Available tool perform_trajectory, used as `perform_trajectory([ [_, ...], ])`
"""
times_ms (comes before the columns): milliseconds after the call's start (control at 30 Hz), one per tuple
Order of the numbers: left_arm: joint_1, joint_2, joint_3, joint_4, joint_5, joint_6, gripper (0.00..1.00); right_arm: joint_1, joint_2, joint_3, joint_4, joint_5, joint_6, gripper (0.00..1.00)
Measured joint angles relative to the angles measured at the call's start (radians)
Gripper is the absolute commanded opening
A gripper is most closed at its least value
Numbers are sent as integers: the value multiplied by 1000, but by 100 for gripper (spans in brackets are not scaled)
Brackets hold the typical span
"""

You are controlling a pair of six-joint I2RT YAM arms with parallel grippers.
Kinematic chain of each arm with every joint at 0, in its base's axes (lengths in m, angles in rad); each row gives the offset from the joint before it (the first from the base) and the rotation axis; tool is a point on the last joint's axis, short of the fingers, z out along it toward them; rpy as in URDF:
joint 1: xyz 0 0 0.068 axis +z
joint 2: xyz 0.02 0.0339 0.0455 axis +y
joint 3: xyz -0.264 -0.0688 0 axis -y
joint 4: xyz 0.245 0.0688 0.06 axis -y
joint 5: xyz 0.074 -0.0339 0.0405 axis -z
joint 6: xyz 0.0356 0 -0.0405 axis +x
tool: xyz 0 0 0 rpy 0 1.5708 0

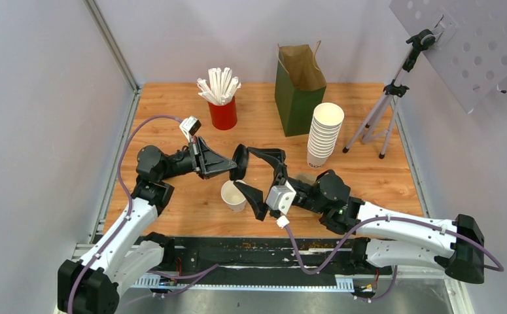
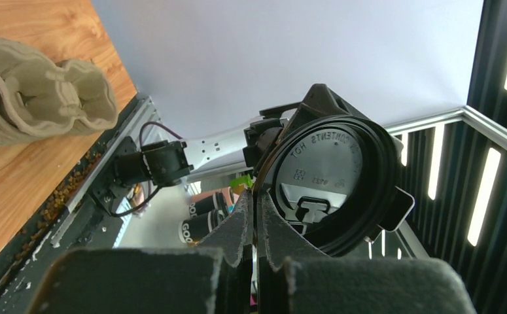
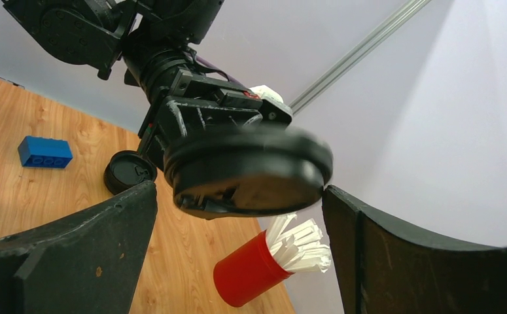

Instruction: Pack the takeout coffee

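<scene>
Wooden table (image 1: 375, 176), lid (image 2: 332, 180) pinched in left hand (image 2: 256, 199)

The black lid (image 3: 247, 171) blurs in the right wrist view, and the left wrist view crops the pulp carrier (image 2: 41, 91)

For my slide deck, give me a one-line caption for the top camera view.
Left hand holds a black lid inside the open right hand, beside a lone lidless cup.

Black lid (image 1: 239, 162), white paper cup (image 1: 233, 195), red straw holder (image 1: 223, 115), green bag (image 1: 295, 103), wood-grain table (image 1: 172, 111).
</scene>
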Motion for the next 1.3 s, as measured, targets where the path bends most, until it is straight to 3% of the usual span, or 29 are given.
perform_trajectory([
  [133,-11,4,0,2,1,2,0,-1,2,3,21,0,-11,96],
  [400,-13,7,0,2,-1,4,1,-13,2,4,12,-6,-33,78],
  [600,-15,12,0,-1,-3,6,42,-15,2,16,-11,-10,-37,77],
  [700,-15,10,1,-28,-10,44,77,-15,2,34,-37,-2,-32,76],
  [767,-15,0,16,-138,-39,132,87,-15,2,53,-70,17,-16,76],
  [867,-16,3,142,-492,-161,393,99,-15,3,80,-126,71,31,76],
  [1033,-15,24,396,-966,-555,776,100,-15,21,172,-332,172,183,74],
  [1167,21,32,439,-1155,-760,925,100,-15,93,368,-598,263,348,75],
  [1233,55,45,425,-1198,-773,957,100,-15,138,470,-716,294,423,75],
  [1300,158,49,377,-1206,-746,972,99,-16,191,569,-846,317,500,75],
])
